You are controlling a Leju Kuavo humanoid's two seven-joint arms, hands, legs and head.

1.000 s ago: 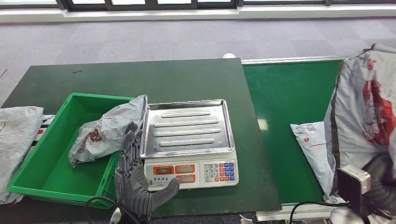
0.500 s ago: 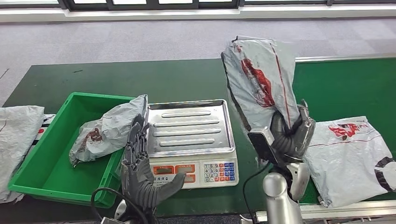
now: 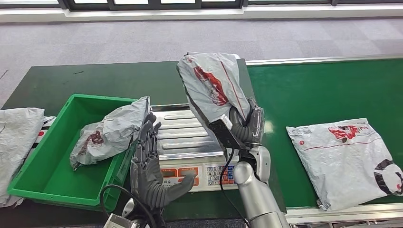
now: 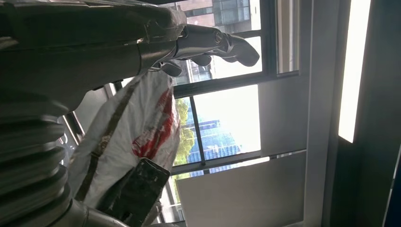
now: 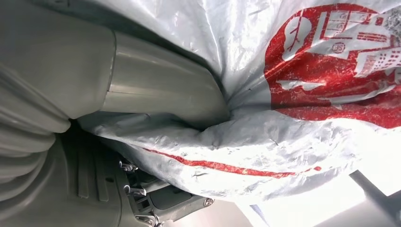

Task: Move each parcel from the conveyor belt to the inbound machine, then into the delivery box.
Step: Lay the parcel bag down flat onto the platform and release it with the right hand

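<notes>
My right hand (image 3: pixel 244 124) grips a grey parcel with red print (image 3: pixel 211 88) and holds it upright over the right side of the scale's steel pan (image 3: pixel 176 133). That same parcel (image 5: pixel 293 94) fills the right wrist view, pressed against the thumb. My left hand (image 3: pixel 149 166) stands open, fingers up, at the scale's front left corner beside the green box (image 3: pixel 45 156). A grey parcel (image 3: pixel 111 130) lies in that box, draped over its right wall. Another parcel (image 3: pixel 349 156) lies flat on the green belt (image 3: pixel 309 95). In the left wrist view the held parcel (image 4: pixel 137 132) shows beyond my fingers (image 4: pixel 213 45).
The scale's keypad and display (image 3: pixel 209 173) face me. A further grey bag (image 3: pixel 16 137) lies left of the box on the dark green table (image 3: pixel 119 80). The belt's metal edge (image 3: pixel 342 211) runs along the front right.
My right hand has carried the parcel leftward from the belt side to above the scale pan. The left hand has risen slightly and shifted right. The parcel on the belt has moved left a little.
</notes>
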